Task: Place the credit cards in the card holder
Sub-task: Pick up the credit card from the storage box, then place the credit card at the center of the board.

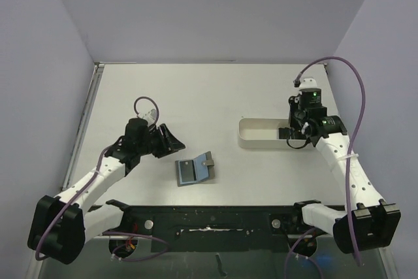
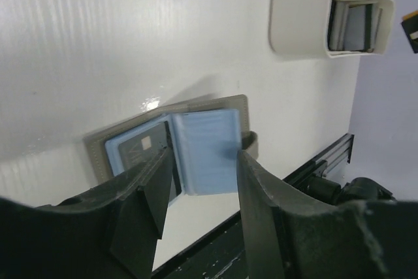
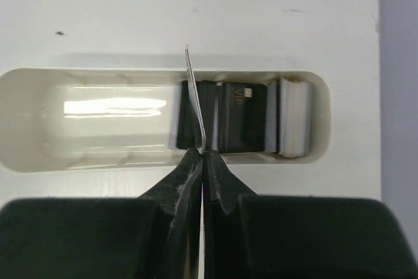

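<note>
Top external view: small flat grey-olive fabric card holder (image 1: 196, 170) lies open on the smooth white table (image 1: 196, 96), light blue lining upward, ready for loading. The white oblong plastic tray (image 1: 258, 142) sits well apart to its right. Left gripper (image 1: 173, 142) hovers just beside the holder; right gripper (image 1: 287, 135) hovers above the tray's right end.

Left wrist view: left jaws stand apart and empty, aimed at the holder, probably to steady it. A dark card (image 2: 140, 151) occupies one glossy pocket.

Right wrist view: right jaws are clamped on a thin rigid card (image 3: 194, 96), seen edge-on and upright above the other dark credit cards (image 3: 228, 115) stacked in the tray.
</note>
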Controlling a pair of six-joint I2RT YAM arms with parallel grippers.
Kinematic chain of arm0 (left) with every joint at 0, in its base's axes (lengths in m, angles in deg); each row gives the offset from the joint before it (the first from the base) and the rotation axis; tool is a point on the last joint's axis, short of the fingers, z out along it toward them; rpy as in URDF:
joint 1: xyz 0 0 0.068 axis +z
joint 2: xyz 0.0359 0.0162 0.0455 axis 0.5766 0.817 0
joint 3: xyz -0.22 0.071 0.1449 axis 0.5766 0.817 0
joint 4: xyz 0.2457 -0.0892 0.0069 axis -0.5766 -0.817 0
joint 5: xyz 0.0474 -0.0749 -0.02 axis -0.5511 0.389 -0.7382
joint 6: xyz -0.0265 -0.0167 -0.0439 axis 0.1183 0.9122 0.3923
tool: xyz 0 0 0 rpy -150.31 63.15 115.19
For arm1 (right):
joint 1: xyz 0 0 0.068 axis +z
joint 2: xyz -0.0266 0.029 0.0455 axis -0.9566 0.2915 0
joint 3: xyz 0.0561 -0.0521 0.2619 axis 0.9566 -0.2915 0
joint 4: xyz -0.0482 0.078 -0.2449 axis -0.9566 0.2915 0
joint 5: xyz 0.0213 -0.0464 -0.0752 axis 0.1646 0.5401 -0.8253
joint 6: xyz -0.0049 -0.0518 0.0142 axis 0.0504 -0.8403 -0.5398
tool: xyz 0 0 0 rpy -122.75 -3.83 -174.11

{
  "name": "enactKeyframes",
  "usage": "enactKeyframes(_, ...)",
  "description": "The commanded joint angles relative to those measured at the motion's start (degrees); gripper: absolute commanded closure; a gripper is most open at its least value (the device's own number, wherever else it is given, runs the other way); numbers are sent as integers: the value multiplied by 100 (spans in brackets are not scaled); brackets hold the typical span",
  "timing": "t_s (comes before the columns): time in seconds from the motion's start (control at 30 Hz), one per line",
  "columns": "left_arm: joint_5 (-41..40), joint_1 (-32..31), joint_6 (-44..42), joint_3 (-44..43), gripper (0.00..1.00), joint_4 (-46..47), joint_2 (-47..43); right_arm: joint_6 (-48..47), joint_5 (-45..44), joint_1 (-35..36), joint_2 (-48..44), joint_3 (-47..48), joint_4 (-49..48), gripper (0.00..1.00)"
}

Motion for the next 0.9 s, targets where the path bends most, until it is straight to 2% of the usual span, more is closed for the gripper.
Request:
enactKeyframes(0.0,498,17,-114,-452,56,406,-481,391,579,498,-343,324,-68,100)
enactKeyframes(0.27,1911,18,926,-181,36,2266,-738,1094,1218,2109,-472,292,-835,100)
enactKeyframes(0.47,2206,19,1406,79,36,3183,-757,1711,1926,2886,-463,-10,-1836,100)
enactKeyframes(0.73,2462,10,1811,294,36,4154,-725,2318,2759,3511,-247,-297,-2964,100)
enactKeyframes(0.87,2512,12,1711,310,36,4147,-675,2538,3144,3635,-150,-413,-3437,100)
